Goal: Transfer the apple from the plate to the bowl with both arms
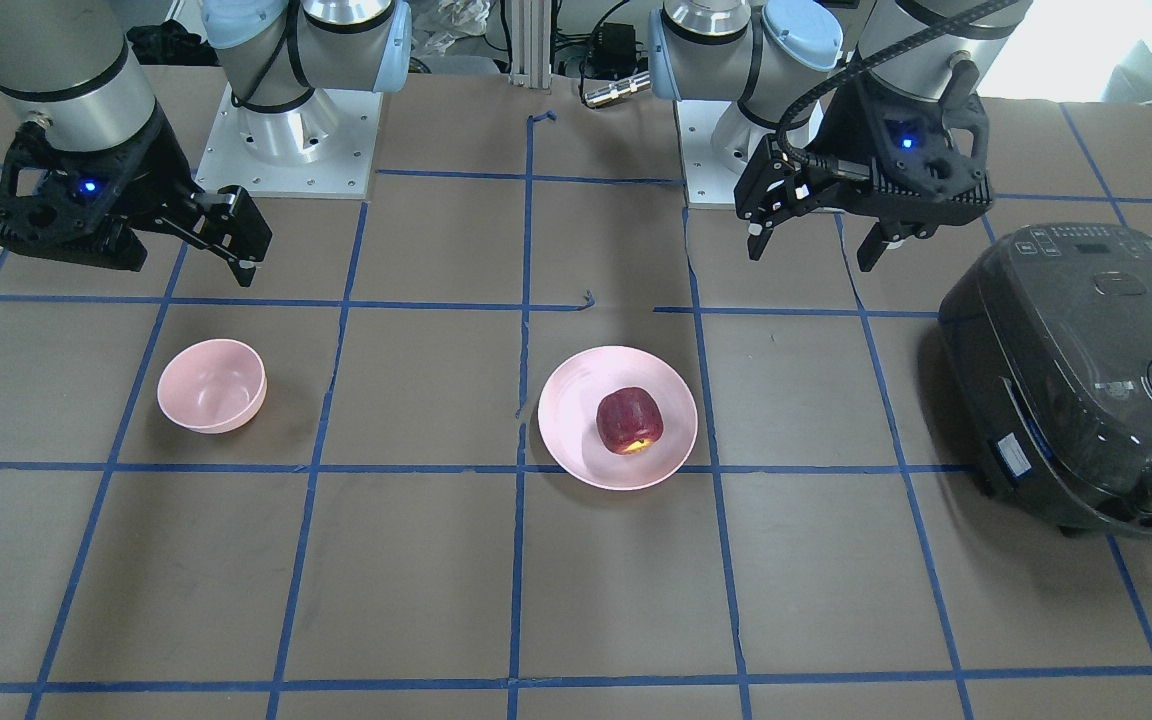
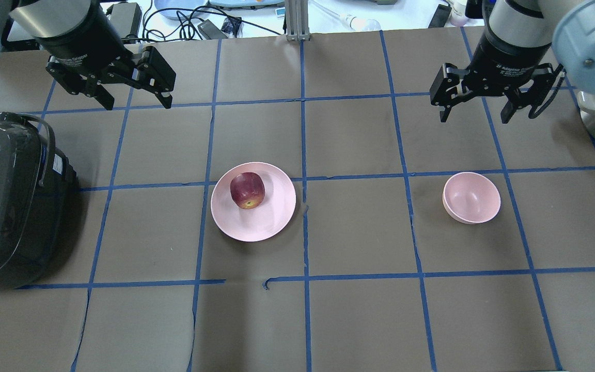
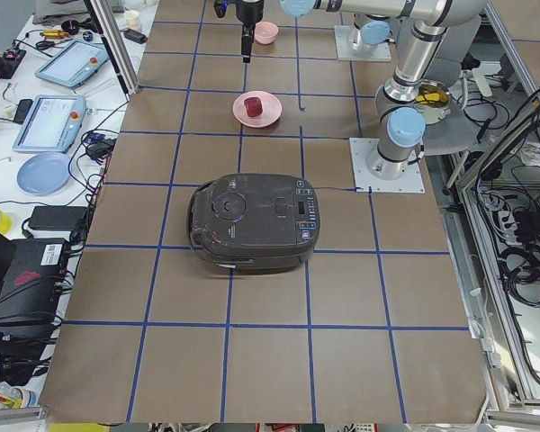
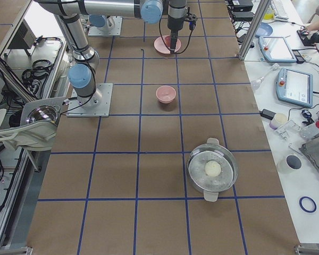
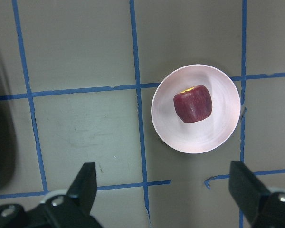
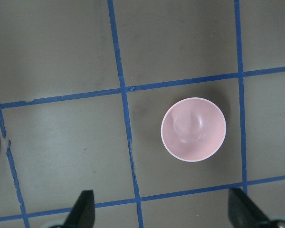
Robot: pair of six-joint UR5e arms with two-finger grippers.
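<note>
The dark red apple (image 2: 247,190) lies on the wide pale pink plate (image 2: 266,222), left of the table's middle. The small deep pink bowl (image 2: 471,198) stands empty to the right. My left gripper (image 2: 137,105) is open and empty, high above the table behind and left of the plate. Its wrist view shows the apple (image 5: 193,103) on the plate (image 5: 213,137) ahead of the spread fingers. My right gripper (image 2: 474,119) is open and empty above the table behind the bowl (image 6: 194,129). In the front view the apple (image 1: 629,421) and bowl (image 1: 211,385) show too.
A dark grey rice cooker (image 2: 3,201) stands at the table's left end, near my left arm. A steel pot (image 4: 212,170) with a white ball inside stands at the right end. Blue tape lines grid the brown table.
</note>
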